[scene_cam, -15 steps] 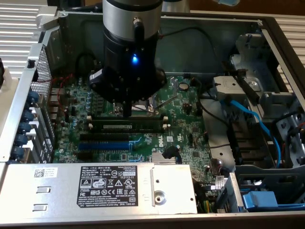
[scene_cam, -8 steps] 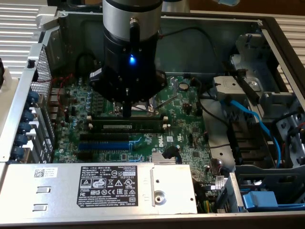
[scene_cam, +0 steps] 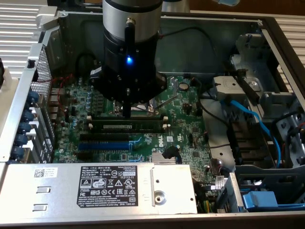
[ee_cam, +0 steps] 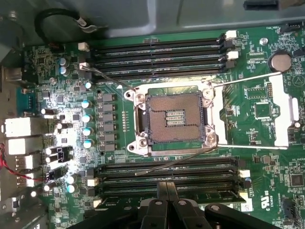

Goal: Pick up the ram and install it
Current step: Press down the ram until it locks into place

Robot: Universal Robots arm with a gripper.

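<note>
Exterior view, from its left to its right: a metal rear panel (scene_cam: 28, 109) edges the open computer case, then the green motherboard (scene_cam: 186, 124) with a blue expansion slot (scene_cam: 102, 145). Above it the ram (scene_cam: 126, 126) lies seated lengthwise in a black memory slot, the pincer (scene_cam: 129, 110) together and just behind it. Farther right runs a blue cable (scene_cam: 255, 117).

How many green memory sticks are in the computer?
1. The ram sits in the middle of the green board, just under the robot arm. The arm may hide others.
</note>
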